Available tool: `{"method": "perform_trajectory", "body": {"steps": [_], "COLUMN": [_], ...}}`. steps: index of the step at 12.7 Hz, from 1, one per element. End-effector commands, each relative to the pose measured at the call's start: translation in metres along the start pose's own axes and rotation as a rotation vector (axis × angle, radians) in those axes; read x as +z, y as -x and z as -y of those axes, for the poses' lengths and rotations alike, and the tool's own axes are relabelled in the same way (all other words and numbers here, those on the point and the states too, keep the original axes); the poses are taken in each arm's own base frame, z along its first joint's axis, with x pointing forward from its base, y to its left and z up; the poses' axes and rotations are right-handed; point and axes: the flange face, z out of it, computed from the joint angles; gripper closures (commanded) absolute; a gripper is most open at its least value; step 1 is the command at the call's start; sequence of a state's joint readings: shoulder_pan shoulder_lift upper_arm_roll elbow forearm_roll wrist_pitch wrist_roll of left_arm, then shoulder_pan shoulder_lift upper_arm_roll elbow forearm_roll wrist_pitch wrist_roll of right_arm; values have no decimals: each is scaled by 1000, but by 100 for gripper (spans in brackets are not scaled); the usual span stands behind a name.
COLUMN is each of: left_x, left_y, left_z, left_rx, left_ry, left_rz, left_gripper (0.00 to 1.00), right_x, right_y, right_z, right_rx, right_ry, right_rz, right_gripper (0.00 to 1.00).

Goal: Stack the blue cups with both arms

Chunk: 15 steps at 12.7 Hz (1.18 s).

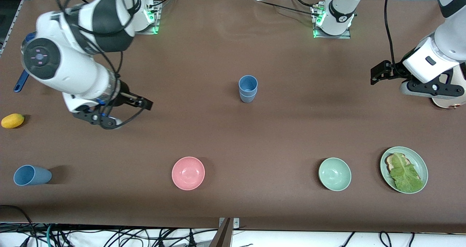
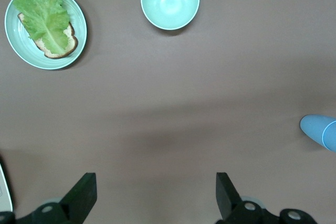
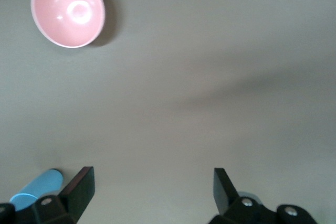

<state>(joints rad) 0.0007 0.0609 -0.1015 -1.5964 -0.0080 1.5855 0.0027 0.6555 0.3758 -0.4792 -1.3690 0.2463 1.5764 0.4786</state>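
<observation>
Two blue cups [image 1: 248, 88] stand nested upright at the table's middle; the stack's edge shows in the left wrist view [image 2: 320, 132]. A third blue cup [image 1: 32, 175] lies on its side near the front edge at the right arm's end, and is out of the right wrist view [image 3: 34, 190]. My right gripper [image 1: 100, 120] hangs open and empty over bare table between that cup and the stack, its fingers [image 3: 79, 187] wide apart. My left gripper [image 1: 431, 90] is open and empty at the left arm's end, with fingers [image 2: 84, 195] spread over bare cloth.
A pink bowl [image 1: 188, 173], a pale green bowl [image 1: 334, 174] and a green plate [image 1: 418, 159] with bread and lettuce sit along the front. A yellow fruit [image 1: 12, 120] and a blue handle [image 1: 21, 81] lie at the right arm's end.
</observation>
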Motion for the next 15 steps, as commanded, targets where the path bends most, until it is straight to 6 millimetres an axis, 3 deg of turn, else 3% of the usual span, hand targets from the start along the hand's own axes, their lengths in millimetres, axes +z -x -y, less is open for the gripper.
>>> {"method": "perform_trajectory", "body": {"steps": [1,3,5,6,7,11,15], "left_x": [-6,-6,-6,-6,-6,-6,-6], "left_y": [-2,-1,-1,-1,-1,-1,-1], "left_z": [1,1,3,3,2,2,3], "left_rx": [5,5,1,1,2,2,2], "left_ry": [-24,-22,-22,-22,-22,-22,-22], "left_rz": [3,2,3,3,3,3,3], "left_gripper": [0,0,0,0,0,0,0], "right_x": [-30,-49,-68,-74,-79,-81,-82], "right_y": [39,56,56,57,59,40,38], "right_z": [-59,-100,-155,-172,-180,-175,-171], "right_rx": [-44,-38,-97,-100,-92,-95,-134], "right_ry": [16,10,-10,-12,-13,9,49], "right_rz": [2,-6,-5,2,-2,-18,-34], "right_gripper": [0,0,0,0,0,0,0]}}
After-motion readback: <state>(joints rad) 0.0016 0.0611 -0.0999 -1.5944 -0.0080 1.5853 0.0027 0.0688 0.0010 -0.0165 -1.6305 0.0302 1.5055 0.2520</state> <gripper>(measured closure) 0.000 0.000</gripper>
